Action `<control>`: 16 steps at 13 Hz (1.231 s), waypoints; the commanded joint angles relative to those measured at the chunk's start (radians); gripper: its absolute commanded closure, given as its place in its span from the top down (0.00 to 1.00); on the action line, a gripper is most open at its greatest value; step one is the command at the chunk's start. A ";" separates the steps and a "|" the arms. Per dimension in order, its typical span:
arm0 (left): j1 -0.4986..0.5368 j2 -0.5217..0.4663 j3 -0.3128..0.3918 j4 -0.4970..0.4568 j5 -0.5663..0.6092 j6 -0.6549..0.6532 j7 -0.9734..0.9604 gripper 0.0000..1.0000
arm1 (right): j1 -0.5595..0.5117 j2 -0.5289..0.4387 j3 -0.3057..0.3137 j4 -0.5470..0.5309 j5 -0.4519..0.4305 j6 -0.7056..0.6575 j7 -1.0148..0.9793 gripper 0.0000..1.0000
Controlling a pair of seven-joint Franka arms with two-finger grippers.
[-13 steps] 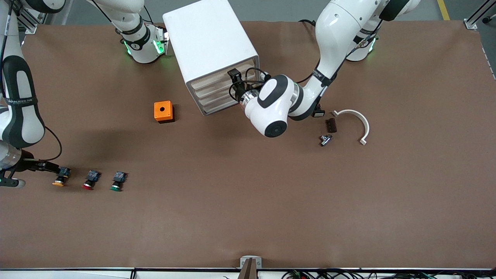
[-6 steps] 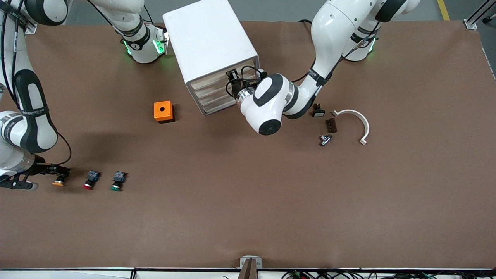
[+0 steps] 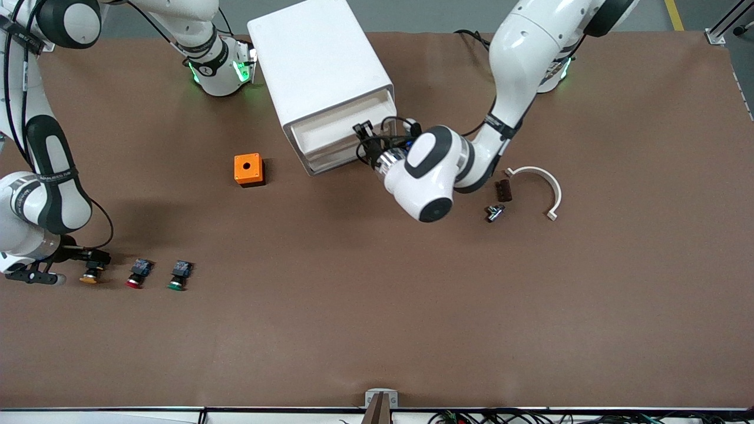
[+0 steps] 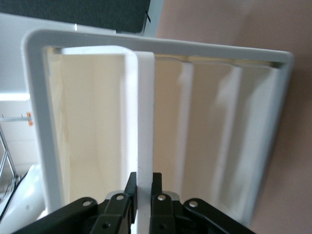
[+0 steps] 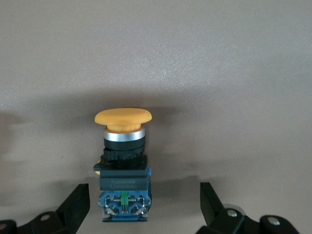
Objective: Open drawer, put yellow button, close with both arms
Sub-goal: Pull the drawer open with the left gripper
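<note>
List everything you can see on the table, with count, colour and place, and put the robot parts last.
cabinet: one, white, between the two arm bases.
drawer: one, cream front, uppermost of four, pulled partly out.
yellow button: one, yellow-orange cap, at the right arm's end of the table.
red button: one, beside the yellow button.
green button: one, beside the red button.
orange box: one, near the cabinet, toward the right arm's end.
curved clip: one, white, toward the left arm's end.
dark block: one, beside the curved clip.
metal fitting: one, silver, nearer the camera than the dark block.
left gripper: shut on the drawer front.
right gripper: open, around the yellow button.
</note>
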State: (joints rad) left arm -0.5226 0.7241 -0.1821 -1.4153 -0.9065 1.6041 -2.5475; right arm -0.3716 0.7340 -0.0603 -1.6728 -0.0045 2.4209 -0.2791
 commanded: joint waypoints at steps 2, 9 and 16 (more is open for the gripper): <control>0.087 0.005 0.009 0.041 0.012 0.002 -0.005 0.00 | -0.012 0.001 0.020 0.007 0.004 -0.003 -0.012 1.00; 0.139 0.009 0.009 0.062 0.012 0.005 -0.003 0.72 | -0.012 -0.001 0.022 0.013 0.004 0.000 -0.106 0.58; 0.210 0.002 0.009 0.121 0.277 -0.001 0.001 1.00 | 0.003 -0.022 0.023 0.018 0.024 -0.031 -0.065 0.00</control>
State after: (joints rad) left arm -0.3226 0.7327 -0.1717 -1.3259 -0.7233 1.6181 -2.5371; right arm -0.3706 0.7337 -0.0455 -1.6621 0.0038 2.4187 -0.3551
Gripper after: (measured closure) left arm 0.000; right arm 0.586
